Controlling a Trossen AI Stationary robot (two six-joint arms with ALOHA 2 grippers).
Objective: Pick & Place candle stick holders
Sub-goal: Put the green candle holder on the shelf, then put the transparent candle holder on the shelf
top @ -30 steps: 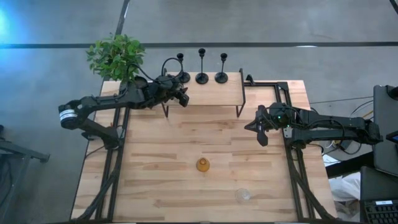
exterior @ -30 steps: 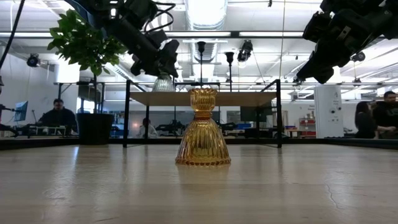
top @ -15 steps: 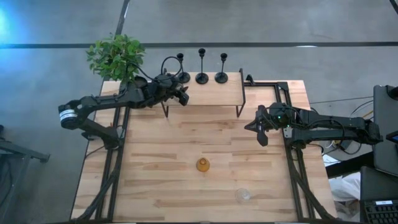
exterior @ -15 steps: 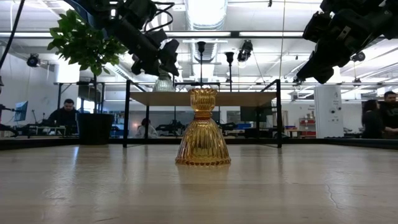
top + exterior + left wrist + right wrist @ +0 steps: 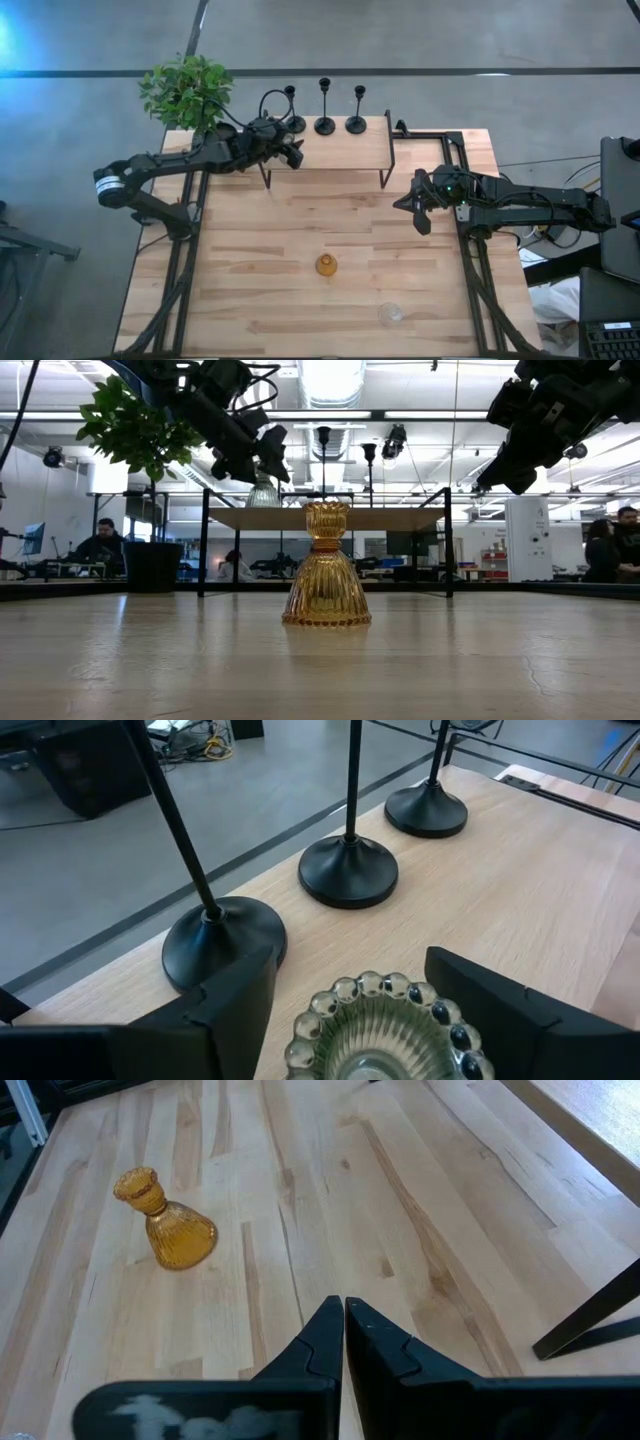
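Three black candlesticks (image 5: 325,124) stand on their round bases in a row along the far edge of a raised wooden shelf (image 5: 340,150); their bases show in the left wrist view (image 5: 348,870). My left gripper (image 5: 292,155) is over the shelf, just near of the leftmost candlestick (image 5: 222,942), and is opening around a greenish glass vase (image 5: 385,1030). My right gripper (image 5: 415,208) hangs shut and empty above the table's right side (image 5: 344,1325). My left gripper has the greenish vase between its two fingers, one finger (image 5: 235,1005) on each side of the beaded rim (image 5: 320,1005). The vase stands upright below the gripper (image 5: 263,490). I cannot tell whether its foot touches the shelf top.
An amber glass vase (image 5: 326,265) stands mid-table, and a clear glass vase (image 5: 390,313) nearer the front right. A potted plant (image 5: 187,90) stands at the far left corner. The shelf rests on thin black legs (image 5: 383,178). People sit in the room behind.
My left gripper has opened wider around the upright greenish vase.
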